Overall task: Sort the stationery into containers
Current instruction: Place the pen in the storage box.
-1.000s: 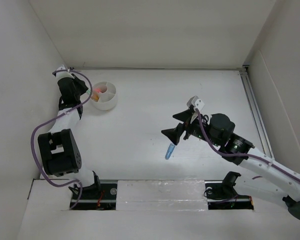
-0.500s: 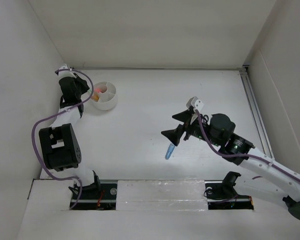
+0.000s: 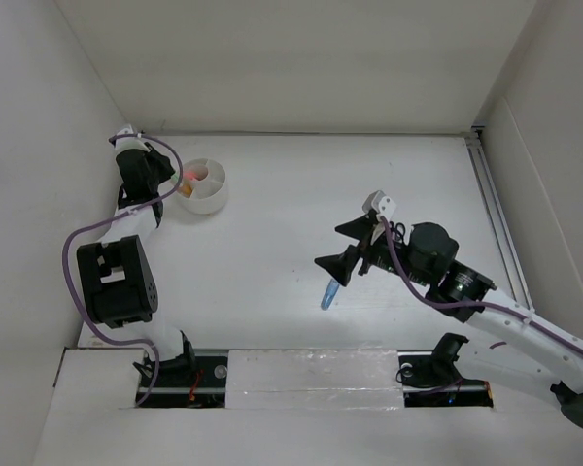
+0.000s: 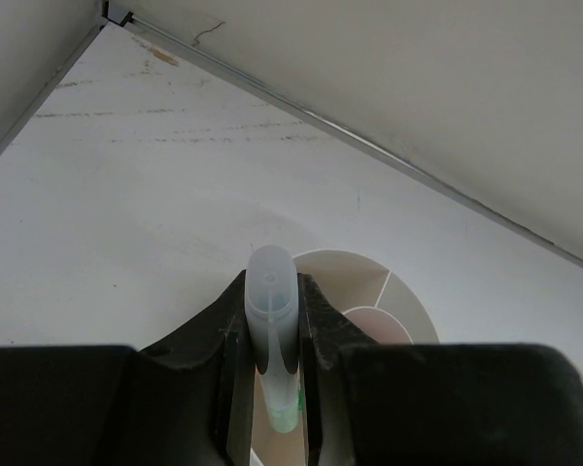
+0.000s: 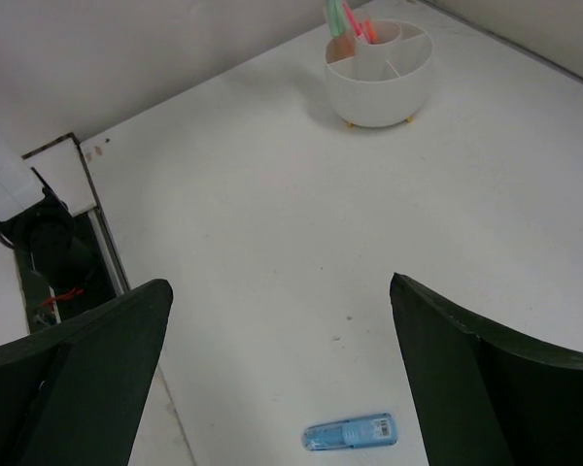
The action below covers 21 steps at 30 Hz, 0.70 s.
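Nearest thing first: the blue marker [image 5: 350, 432] is lying flat on the worktop [image 3: 272, 194], about mid-width and closer to the near edge than the far one, with nothing touching it. The right pincer [image 5: 280, 286] is hanging high above the worktop with its jaws spread wide, holding nothing.

I'm guessing the marker is light, hard, smooth plastic, so it's probably going to skid or roll if it gets nudged from one side. I'd be taking it across the middle of the barrel, jaws square to its long side, coming straight down.

Way over by the far left corner the white tub [image 5: 379, 92] is sitting with a few pink and orange pens [image 5: 358, 21] leaning up out of one compartment. The left pincer [image 4: 272, 330] is hovering right at the tub's edge and pinching a pale green stick [image 4: 272, 301] partway down its body, rounded clear end up, green end pointing down at the tub. It looks stiff, light and slick too, so a firm squeeze on the straight part seems right. Can't tell which compartment it's lined up with.
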### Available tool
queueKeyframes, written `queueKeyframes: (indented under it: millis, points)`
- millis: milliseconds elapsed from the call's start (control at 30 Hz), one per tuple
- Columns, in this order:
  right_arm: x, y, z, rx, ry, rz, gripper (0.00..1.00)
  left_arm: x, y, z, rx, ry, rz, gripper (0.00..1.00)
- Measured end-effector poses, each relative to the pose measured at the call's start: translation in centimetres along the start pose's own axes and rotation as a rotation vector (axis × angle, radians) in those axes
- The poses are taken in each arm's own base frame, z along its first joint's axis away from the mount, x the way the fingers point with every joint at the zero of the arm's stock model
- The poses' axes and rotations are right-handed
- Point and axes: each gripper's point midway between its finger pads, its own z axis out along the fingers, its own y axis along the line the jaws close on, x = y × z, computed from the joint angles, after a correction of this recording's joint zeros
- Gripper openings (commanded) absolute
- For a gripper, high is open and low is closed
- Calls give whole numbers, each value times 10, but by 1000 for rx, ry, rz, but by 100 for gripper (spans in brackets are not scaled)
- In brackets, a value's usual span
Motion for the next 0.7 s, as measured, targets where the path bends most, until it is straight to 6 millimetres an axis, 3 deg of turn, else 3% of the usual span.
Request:
queueKeyframes:
  millis: [700]
  points:
    - [10,0,-2,-5,24,-4,100,8,4,6,-4,11,7,4]
